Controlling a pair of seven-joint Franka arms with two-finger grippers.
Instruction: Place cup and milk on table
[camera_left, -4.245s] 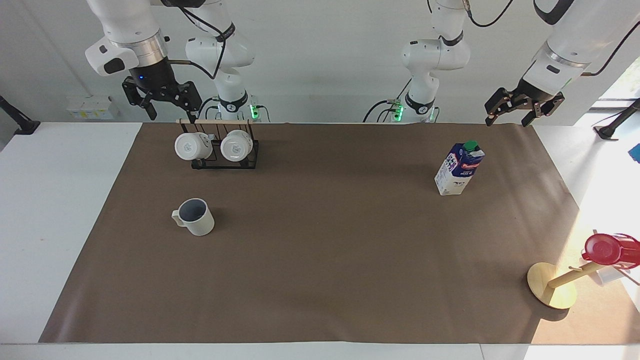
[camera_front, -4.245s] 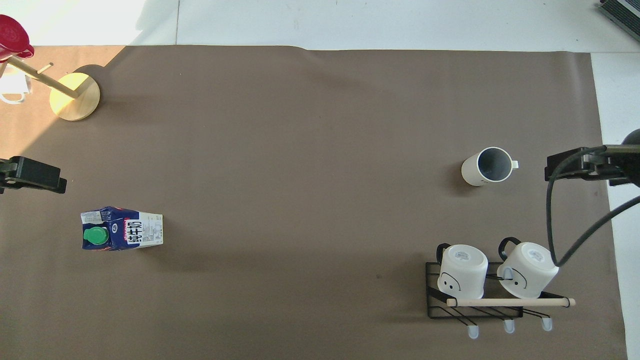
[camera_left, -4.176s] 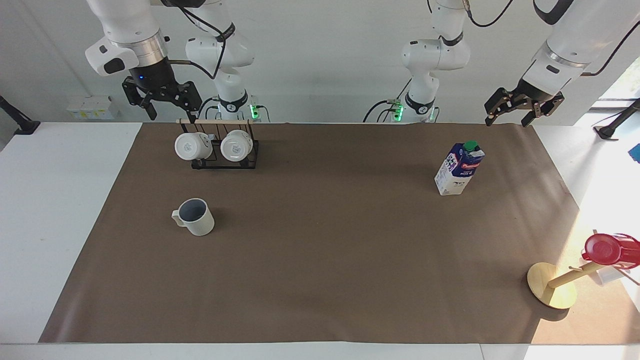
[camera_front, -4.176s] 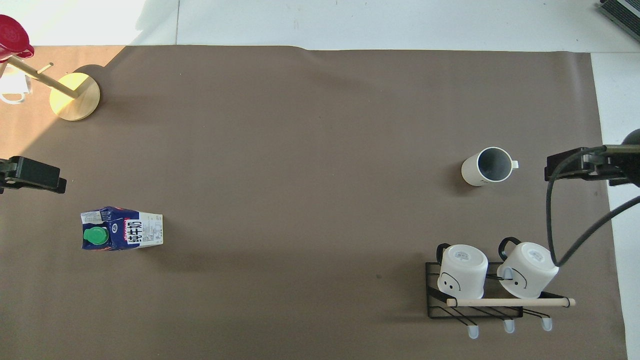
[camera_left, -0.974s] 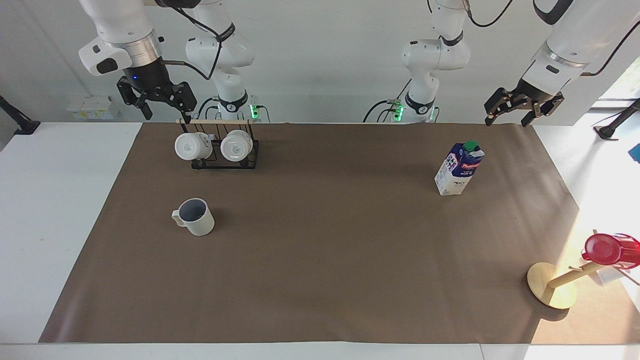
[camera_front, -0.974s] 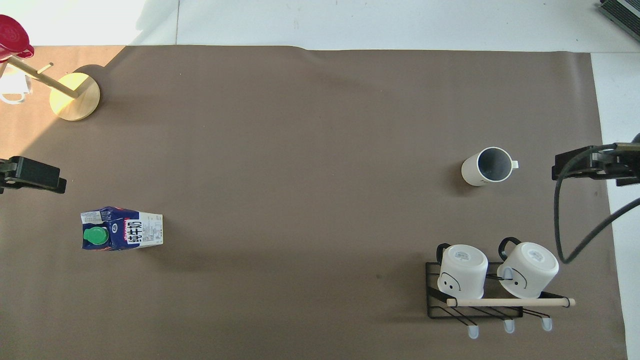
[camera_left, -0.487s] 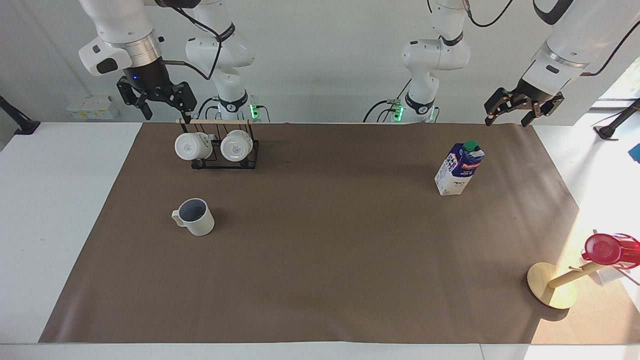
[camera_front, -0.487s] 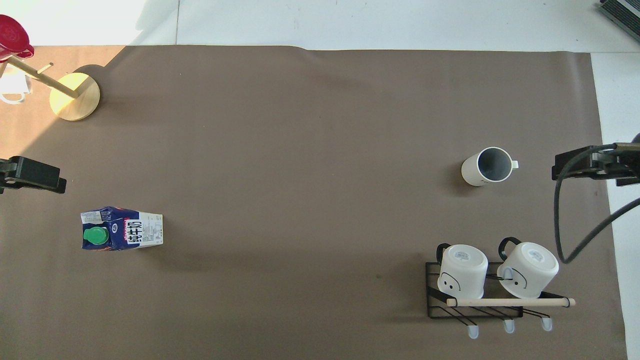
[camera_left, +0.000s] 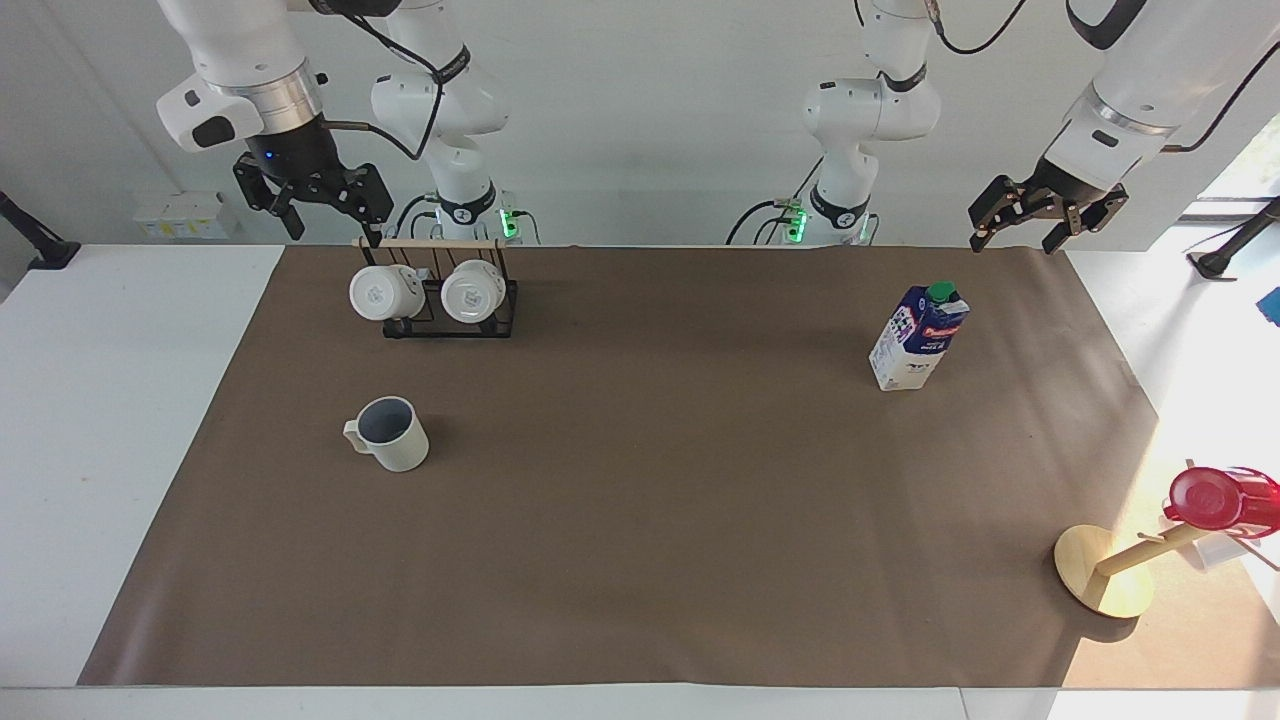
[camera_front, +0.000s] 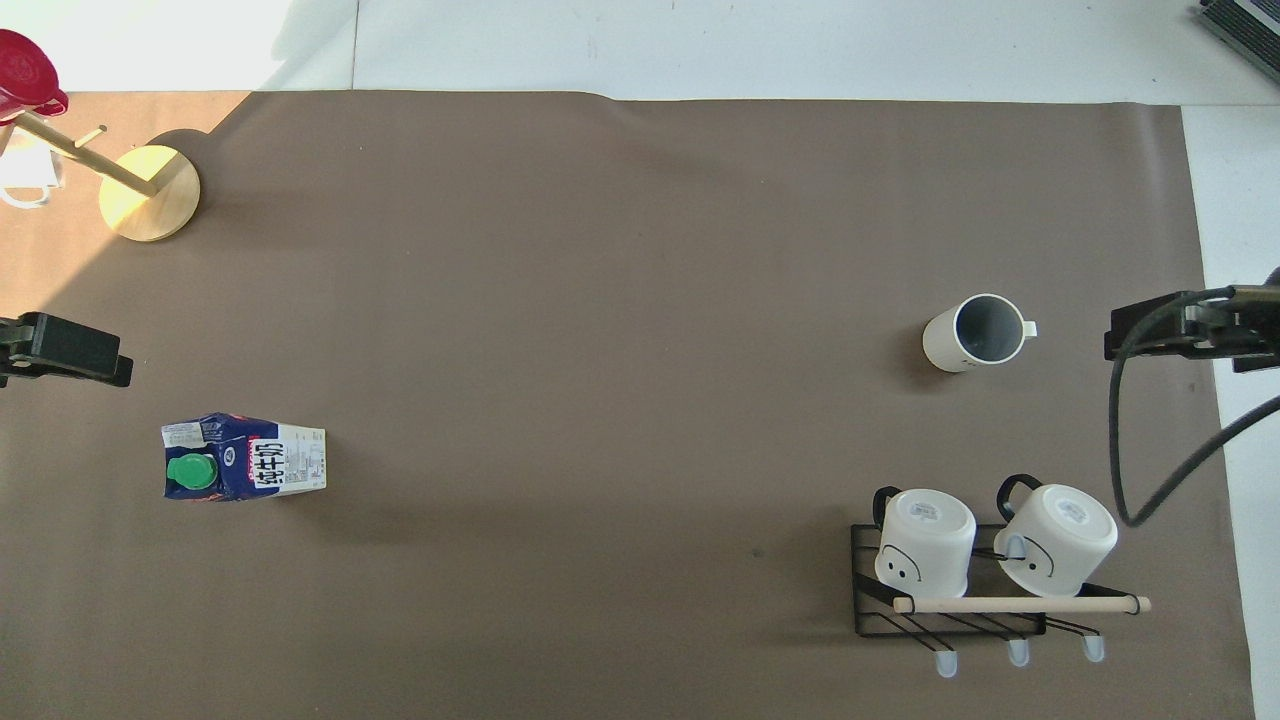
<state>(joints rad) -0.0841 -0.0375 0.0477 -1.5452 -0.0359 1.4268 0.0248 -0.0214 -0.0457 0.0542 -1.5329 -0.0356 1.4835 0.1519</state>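
Cup: I see it upright on the worktop.
Milk: stands upright too.
Left pincer: wide, empty.
Right pincer: wide, empty.

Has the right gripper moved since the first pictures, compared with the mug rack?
Yes. The right gripper, open and empty, has drifted very slightly away from the mug rack, toward the right arm's end of the table.

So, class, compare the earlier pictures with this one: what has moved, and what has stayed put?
Only the right gripper moved: it drifted very slightly outward, away from the mug rack, open and empty. The left gripper waits, open. The cup and the milk stand where they were on the table.
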